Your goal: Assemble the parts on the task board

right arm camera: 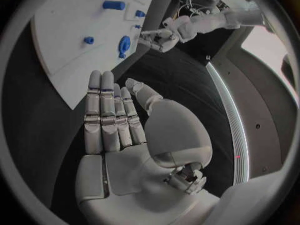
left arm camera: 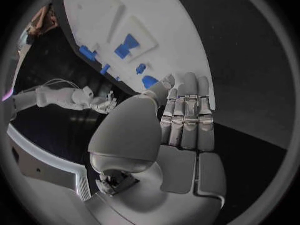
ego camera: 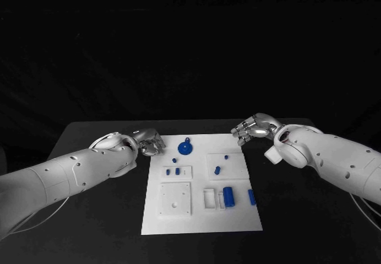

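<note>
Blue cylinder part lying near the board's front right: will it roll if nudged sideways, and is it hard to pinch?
The dark blue cylinder part lies on its side on the white task board, so a sideways nudge would probably roll it. It looks rigid and light. Its smooth round surface may slip in a pinch. Neither robot hand, left or right, touches it.

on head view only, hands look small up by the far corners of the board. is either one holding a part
Observer: No. The left wrist view shows the left hand with flat, straight fingers and nothing in it.
Operator: and the right
Observer: Same. In the right wrist view the right hand has an open palm, empty, hanging over bare black table beside the task board.
Operator: anything near the left fingertips
Observer: The round blue part lies on the board just past the left fingertips; no contact that I can see.
</note>
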{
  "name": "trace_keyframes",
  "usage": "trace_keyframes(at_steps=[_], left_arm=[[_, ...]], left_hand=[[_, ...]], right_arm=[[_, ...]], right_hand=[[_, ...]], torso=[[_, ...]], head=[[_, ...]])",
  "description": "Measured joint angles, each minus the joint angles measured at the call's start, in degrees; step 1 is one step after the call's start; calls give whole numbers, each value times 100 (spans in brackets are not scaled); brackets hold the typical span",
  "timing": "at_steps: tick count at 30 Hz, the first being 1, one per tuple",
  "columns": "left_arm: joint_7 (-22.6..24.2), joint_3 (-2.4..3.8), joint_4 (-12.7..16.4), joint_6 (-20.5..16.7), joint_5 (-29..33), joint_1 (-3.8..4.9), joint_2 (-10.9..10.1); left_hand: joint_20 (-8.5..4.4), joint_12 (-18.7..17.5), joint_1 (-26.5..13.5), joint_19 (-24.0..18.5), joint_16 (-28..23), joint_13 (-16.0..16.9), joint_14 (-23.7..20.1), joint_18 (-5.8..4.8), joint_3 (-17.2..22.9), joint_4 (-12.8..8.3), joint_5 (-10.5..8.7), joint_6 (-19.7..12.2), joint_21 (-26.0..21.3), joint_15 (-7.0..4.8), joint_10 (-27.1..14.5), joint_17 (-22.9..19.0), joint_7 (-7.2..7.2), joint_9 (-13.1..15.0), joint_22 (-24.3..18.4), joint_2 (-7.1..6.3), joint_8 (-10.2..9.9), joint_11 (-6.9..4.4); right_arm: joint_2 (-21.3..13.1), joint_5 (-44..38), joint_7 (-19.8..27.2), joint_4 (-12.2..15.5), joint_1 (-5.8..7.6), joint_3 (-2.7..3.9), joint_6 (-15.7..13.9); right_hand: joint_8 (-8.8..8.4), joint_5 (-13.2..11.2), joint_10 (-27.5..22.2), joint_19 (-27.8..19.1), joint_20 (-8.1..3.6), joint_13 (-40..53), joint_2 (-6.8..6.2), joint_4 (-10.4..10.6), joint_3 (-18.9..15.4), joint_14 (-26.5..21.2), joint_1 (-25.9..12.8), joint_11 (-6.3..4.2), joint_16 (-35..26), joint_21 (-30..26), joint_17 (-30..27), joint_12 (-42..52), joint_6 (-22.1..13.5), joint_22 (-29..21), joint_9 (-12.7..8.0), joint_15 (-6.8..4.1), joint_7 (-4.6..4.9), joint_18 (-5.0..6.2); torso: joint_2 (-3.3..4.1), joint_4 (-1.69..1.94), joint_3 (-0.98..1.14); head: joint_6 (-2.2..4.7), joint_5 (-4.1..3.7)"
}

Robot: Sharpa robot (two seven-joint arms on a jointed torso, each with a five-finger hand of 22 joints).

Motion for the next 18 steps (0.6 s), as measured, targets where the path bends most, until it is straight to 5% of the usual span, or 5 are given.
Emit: trace_keyframes(at_steps=[2, 6, 13, 18], left_arm=[[37, 18, 68, -114, 372, 34, -58], [206, 54, 336, -334, 1158, 97, -198], [869, 176, 1030, -469, 2618, 181, -497], [1317, 212, 1418, -605, 3429, 232, -654]], left_hand=[[40, 0, -141, 130, -80, 0, 33, 23, -72, 191, -68, 0, -226, 31, 1, 0, 0, 0, -283, 59, 0, 1], [84, 0, -268, 199, -377, 8, 22, -96, -296, 446, -116, 0, -440, 76, -12, -57, 0, -1, -832, 19, 0, 14], [211, 23, -220, 135, -1944, 8, 366, -95, -782, 676, -24, -43, -440, 184, -61, -462, 0, 2, -2693, 164, 12, 64], [160, 11, -214, 469, -3631, 12, 1205, -97, -809, 702, 17, -43, -440, 145, 50, 0, 0, 2, -3804, 170, 12, 14]], right_arm=[[-29, -357, 0, 39, -6, -1, -25], [-77, -1083, -20, 144, -22, -4, -98], [-74, -2192, -106, 371, -36, -117, -314], [-68, -2890, -406, 626, -48, -153, -634]], right_hand=[[-23, -46, 26, 247, -183, 0, -13, 24, 24, 250, -12, -26, 118, 225, 195, 0, 35, 115, -10, -112, -2, -43], [-23, -110, 26, 528, -364, 0, -138, 32, 79, 317, -92, -50, 539, 644, 821, 0, 35, 378, -17, -185, -3, -89], [-22, -191, -206, 907, -398, 1, -283, 114, 222, 306, -237, -8, 1748, 1214, 2101, -27, -12, 781, -17, -216, -20, 17], [-22, -506, -247, 954, -405, 1, -382, 117, 628, 298, -328, -3, 2161, 1464, 2532, -27, -32, 1025, -16, -226, -23, 87]], torso=[[-1, 2, 1], [-4, 15, 1], [-5, 20, -16], [-6, 33, -14]], head=[[16, -44], [36, -123], [69, -179], [72, -155]])
